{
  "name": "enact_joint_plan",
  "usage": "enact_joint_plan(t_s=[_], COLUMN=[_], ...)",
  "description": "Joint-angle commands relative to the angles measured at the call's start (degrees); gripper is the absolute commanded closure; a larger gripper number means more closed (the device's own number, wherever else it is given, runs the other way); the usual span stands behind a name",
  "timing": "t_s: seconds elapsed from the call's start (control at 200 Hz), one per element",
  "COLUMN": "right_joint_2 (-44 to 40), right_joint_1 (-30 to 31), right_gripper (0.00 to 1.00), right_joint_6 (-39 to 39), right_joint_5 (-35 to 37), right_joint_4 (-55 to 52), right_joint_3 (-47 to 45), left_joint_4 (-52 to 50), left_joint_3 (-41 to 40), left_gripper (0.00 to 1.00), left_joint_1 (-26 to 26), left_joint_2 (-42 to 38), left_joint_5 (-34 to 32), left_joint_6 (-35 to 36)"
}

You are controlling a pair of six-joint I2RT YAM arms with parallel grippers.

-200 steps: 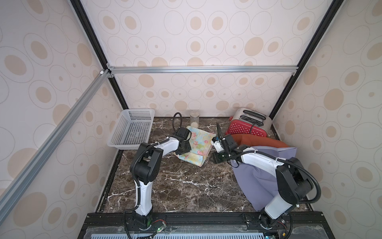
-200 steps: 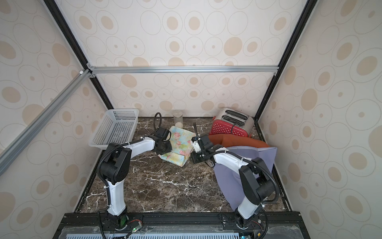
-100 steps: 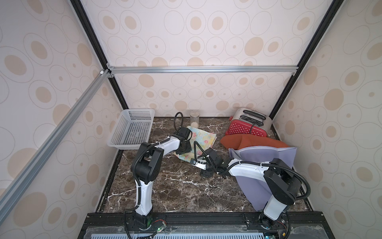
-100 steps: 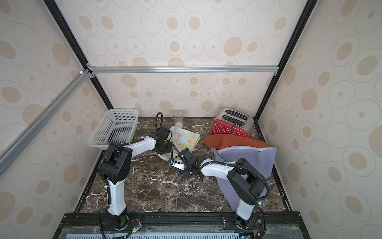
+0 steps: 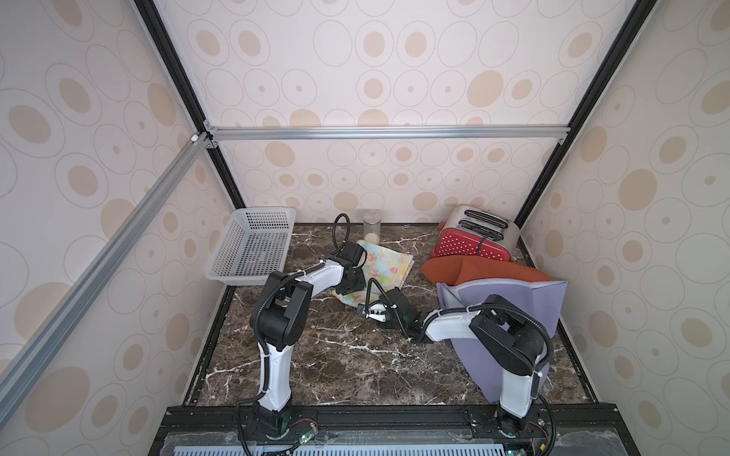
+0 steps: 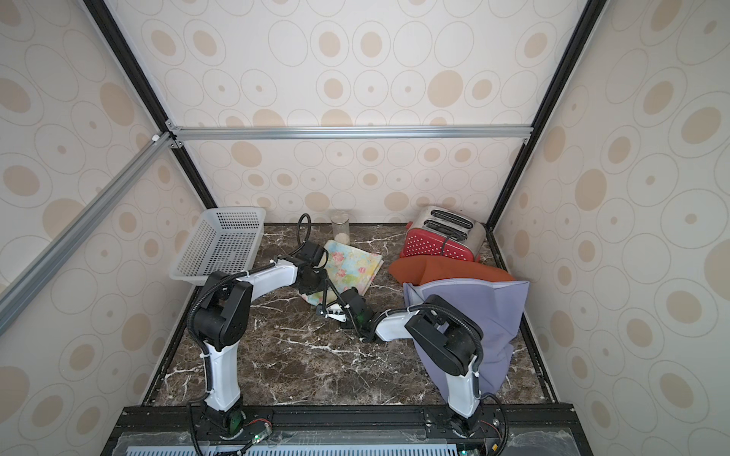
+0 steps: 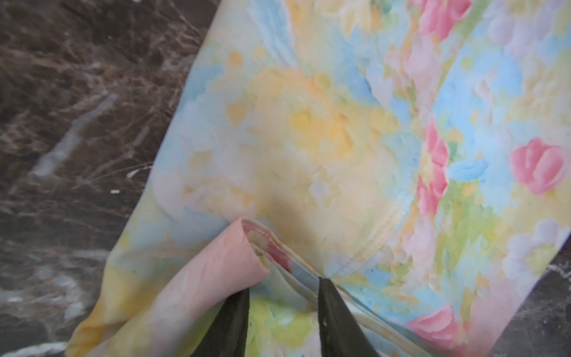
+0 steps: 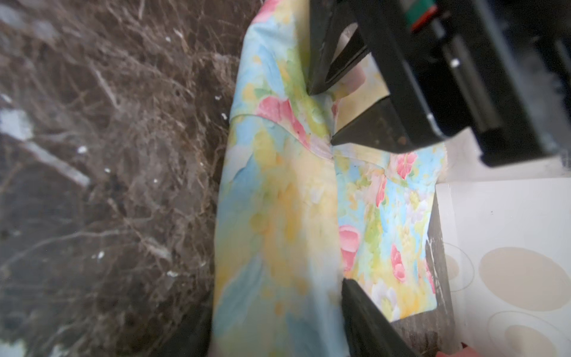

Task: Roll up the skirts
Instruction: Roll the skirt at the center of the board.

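Note:
The floral skirt [image 5: 389,262] [image 6: 353,266] lies folded at the back middle of the marble table. My left gripper [image 5: 349,291] [image 7: 284,287] sits at the skirt's near left edge, part open around a rolled-over fold of it. My right gripper [image 5: 361,310] [image 8: 275,312] is low at the skirt's near corner, and the rolled edge fills the gap between its fingers [image 8: 367,318]. The right wrist view also shows the left gripper [image 8: 332,119] with its fingers apart at the cloth. The rust-orange skirt [image 5: 474,270] and the lavender skirt [image 5: 525,302] lie heaped at the right, partly under my right arm.
A red toaster [image 5: 472,239] stands at the back right, touching the orange skirt. A white mesh basket [image 5: 253,248] is at the back left. A small glass jar [image 5: 371,229] stands against the back wall, just behind the floral skirt.
My right arm has swung from the floral skirt's right side, left and toward the front, to its near corner, and its jaws opened wider and are now closing. The left arm has stayed in place.

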Motion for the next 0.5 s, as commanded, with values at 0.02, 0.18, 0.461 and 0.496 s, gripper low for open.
enact_joint_plan(t_s=[0.02, 0.18, 0.461, 0.496], right_joint_2=[2.2, 2.1, -0.8, -1.1], right_joint_1=[0.3, 0.3, 0.1, 0.1], right_gripper=[0.62, 0.93, 1.0, 1.0], right_joint_6=[4.5, 12.1, 31.9, 34.0], right_joint_5=[0.5, -1.8, -11.7, -13.8], right_joint_4=[-6.4, -13.9, -23.7, -24.7], right_joint_3=[3.2, 5.7, 9.3, 9.7], left_joint_4=[-3.3, -2.8, -2.4, -2.1], left_joint_3=[-0.2, 0.3, -2.1, -3.3], left_gripper=[0.6, 0.56, 0.25, 0.2], left_joint_1=[0.8, 2.9, 7.2, 7.2], left_joint_2=[1.3, -1.0, -10.7, -12.9], left_joint_5=[2.9, 3.2, 0.6, -0.4], left_joint_6=[-1.2, -3.0, -6.7, -7.1])
